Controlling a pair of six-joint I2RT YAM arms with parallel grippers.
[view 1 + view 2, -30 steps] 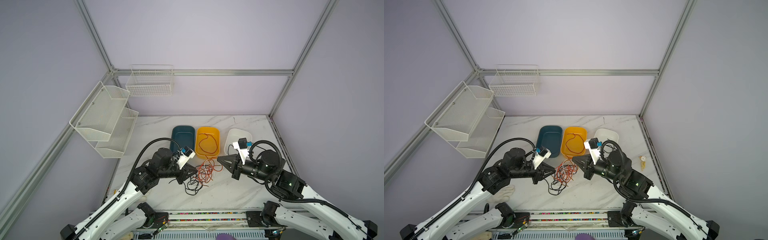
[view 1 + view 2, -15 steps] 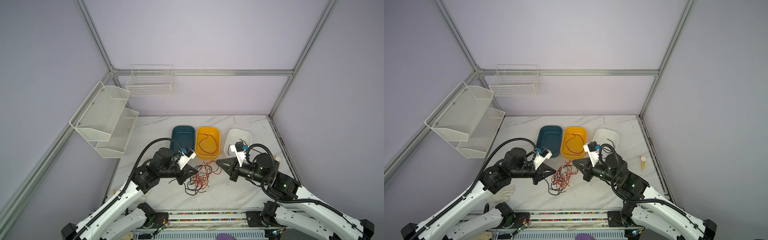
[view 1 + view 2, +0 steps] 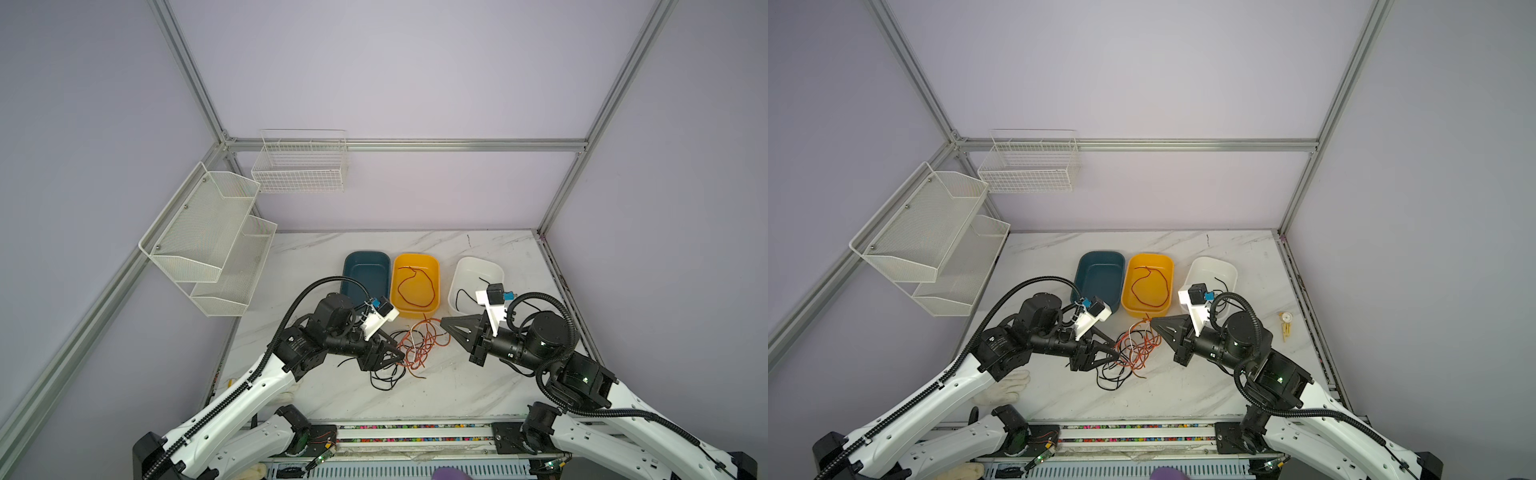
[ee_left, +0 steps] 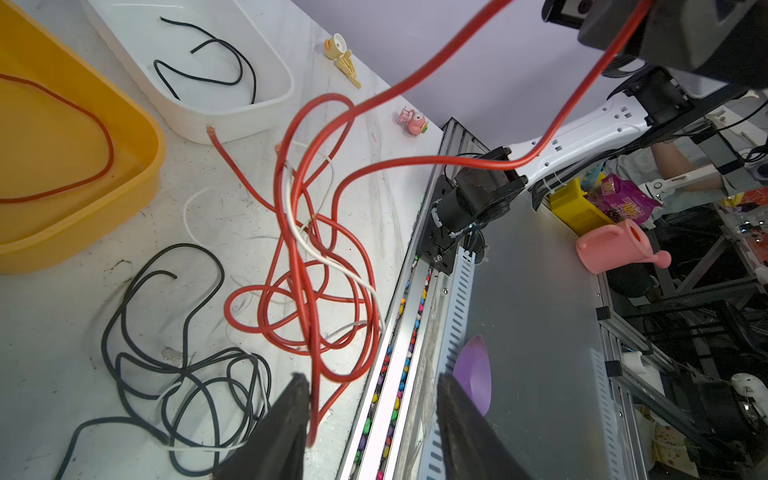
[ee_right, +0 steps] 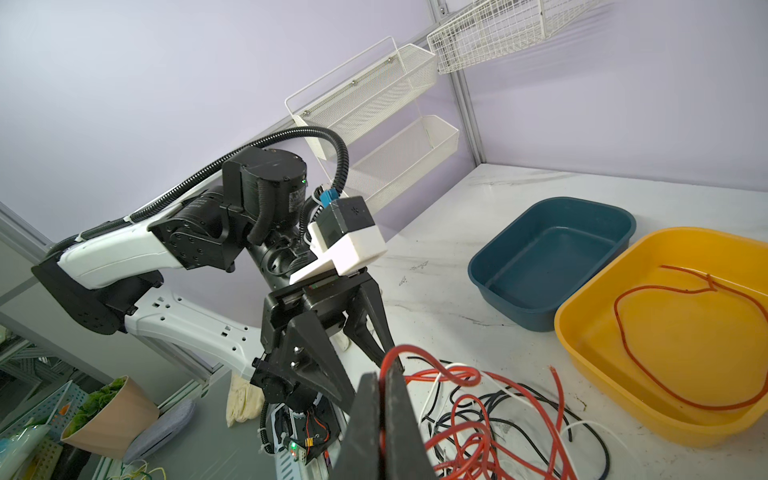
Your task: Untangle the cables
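The cables [image 3: 419, 345] lie tangled on the marble table in front of the tubs: red-orange and white loops [image 4: 307, 291] with black ones [image 4: 183, 374] beside them. My left gripper [image 4: 372, 386] is open at the tangle's left edge [image 3: 1115, 355], and a red strand runs along one finger [image 4: 297, 399] without being pinched. My right gripper [image 5: 382, 382] is shut on a red cable [image 5: 469, 415], which rises from the pile to its tip [image 3: 444, 322]. A separate red cable [image 3: 400, 291] lies in the yellow tub [image 3: 416, 256], and a black one [image 3: 457, 299] in the white tub [image 3: 478, 259].
An empty blue tub [image 3: 365, 274] stands left of the yellow one. Wire shelves [image 3: 208, 245] and a wire basket [image 3: 299, 166] hang on the walls. Small toys [image 3: 1285, 328] sit at the table's right, a glove [image 3: 1005, 386] at its front left. The front rail [image 3: 415, 428] borders the table.
My left gripper's jaws have opened and let go of the red strand. The right gripper has stayed shut on its red cable and shifted only slightly.
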